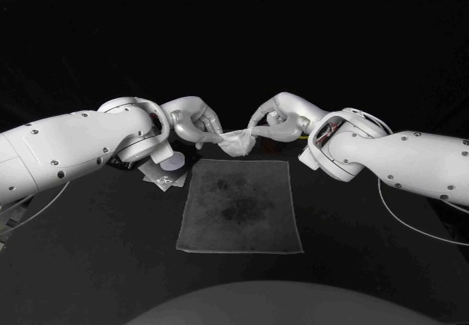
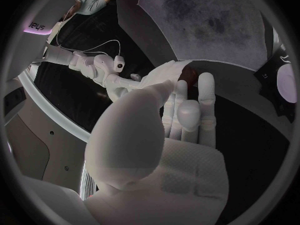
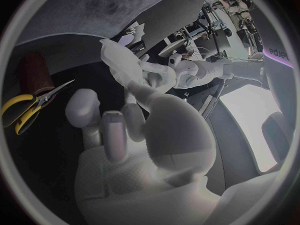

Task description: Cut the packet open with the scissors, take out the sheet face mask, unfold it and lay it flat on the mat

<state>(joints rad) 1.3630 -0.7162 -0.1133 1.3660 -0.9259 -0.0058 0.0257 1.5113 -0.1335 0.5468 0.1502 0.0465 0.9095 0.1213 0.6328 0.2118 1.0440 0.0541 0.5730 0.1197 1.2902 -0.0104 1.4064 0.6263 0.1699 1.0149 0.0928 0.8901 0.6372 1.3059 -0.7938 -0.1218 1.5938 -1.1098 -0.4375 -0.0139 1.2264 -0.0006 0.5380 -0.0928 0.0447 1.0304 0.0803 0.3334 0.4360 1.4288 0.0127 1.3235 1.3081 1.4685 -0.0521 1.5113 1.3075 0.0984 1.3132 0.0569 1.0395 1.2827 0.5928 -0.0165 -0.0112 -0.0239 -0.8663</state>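
Head view gives the whole layout: the black surface carries a grey mat lying flat at its middle, with darker blotches on its nap. Above the mat's far edge the left hand and the right hand meet. Each is pinching one side of the sheet face mask, which hangs between them as a crumpled, folded white wad, clear of the mat. The packet lies on the surface just beside the mat's far left corner, partly under the left arm.

Left wrist view looks past the left hand's own fingers, which close on the white mask at its near edge. The right hand reaches in from the opposite side, with the mat beyond.

Right wrist view adds what the head camera misses. The scissors, with yellow handles and their blades closed, lie on the surface beside the right hand. A dark reddish round object, too dim to identify, stands close by them. Here the mask is gripped at the fingertips of both hands.
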